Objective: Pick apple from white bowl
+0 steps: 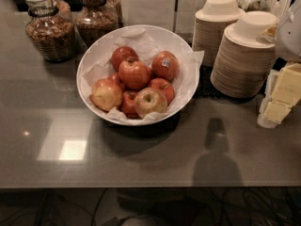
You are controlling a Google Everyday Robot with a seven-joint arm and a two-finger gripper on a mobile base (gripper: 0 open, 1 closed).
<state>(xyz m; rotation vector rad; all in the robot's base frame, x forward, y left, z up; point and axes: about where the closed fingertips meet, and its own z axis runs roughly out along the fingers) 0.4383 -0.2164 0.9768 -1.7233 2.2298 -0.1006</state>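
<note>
Apple (pixel 134 73) tops pile in white bowl (pixel 83 74), mid worktop (pixel 141 159). Claw (pixel 281 99) empty, far right, well apart from bowl. Likely risks: touching neighbours (pixel 162 87) crowd claw, wrong fruit pinched; round skin slips, pile rolls.

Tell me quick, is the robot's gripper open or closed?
Gripper: at the right edge beside the stacked bowls, away from the apple; open or closed cannot be told.

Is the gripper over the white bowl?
No, the gripper sits at the right edge beside the stacked tan bowls, apart from the white bowl, where the apple tops the pile.
</note>
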